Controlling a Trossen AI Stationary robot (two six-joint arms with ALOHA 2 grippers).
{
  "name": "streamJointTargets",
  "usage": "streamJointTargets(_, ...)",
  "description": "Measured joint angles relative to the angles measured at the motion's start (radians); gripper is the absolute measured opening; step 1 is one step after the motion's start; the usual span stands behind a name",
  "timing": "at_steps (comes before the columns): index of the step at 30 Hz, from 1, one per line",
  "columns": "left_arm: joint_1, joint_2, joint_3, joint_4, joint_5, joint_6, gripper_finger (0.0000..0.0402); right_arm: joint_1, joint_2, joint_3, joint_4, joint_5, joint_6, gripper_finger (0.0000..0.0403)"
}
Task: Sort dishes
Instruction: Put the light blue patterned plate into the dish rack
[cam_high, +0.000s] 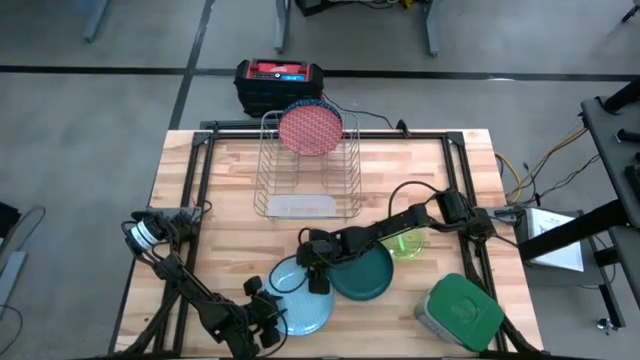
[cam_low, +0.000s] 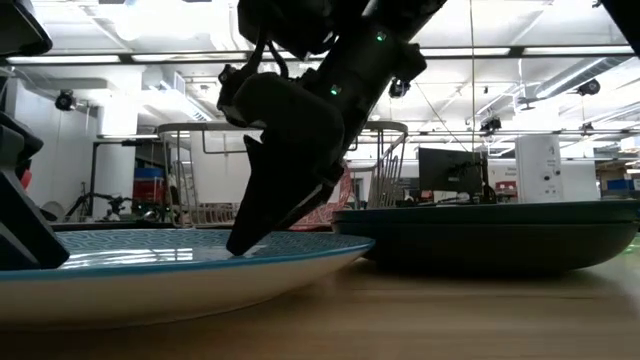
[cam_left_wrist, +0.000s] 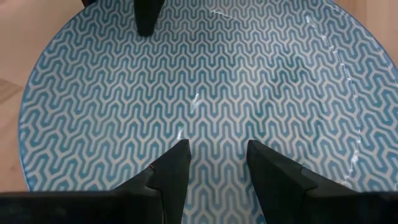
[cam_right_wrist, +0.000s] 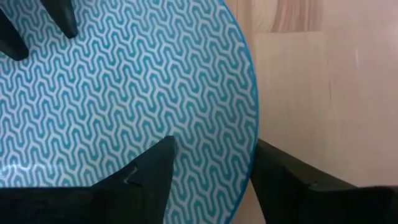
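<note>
I am straddling the far rim of the light blue plate with my right hand, fingers apart, one over the plate and one outside its rim, gripping nothing. My left hand is hovering open over the left side. The plate is lying flat on the desk, beside the dark green plate. Risk: closing on a shallow bite is likely to let the rim slip or tip.

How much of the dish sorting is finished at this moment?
Done: one red-patterned plate stands in the wire rack. In hand: the right end effector straddles the rim of the light blue plate, one finger over it, one outside; the left end effector hovers open over it. Left: that plate, the dark green plate and the neon-green cup lie on the table.
</note>
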Motion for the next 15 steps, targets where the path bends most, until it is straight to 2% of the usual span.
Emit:
streamJointTargets(11, -0.002, 0.001, 0.0, -0.007, -0.046, -0.017, 0.0154, -0.016, 0.0, 0.003, 0.03, 0.026, -0.053, 0.0019)
streamJointTargets(15, -0.001, -0.004, 0.001, -0.023, -0.052, -0.045, 0.0154, -0.013, -0.012, 0.003, 0.024, 0.084, -0.089, 0.0004)
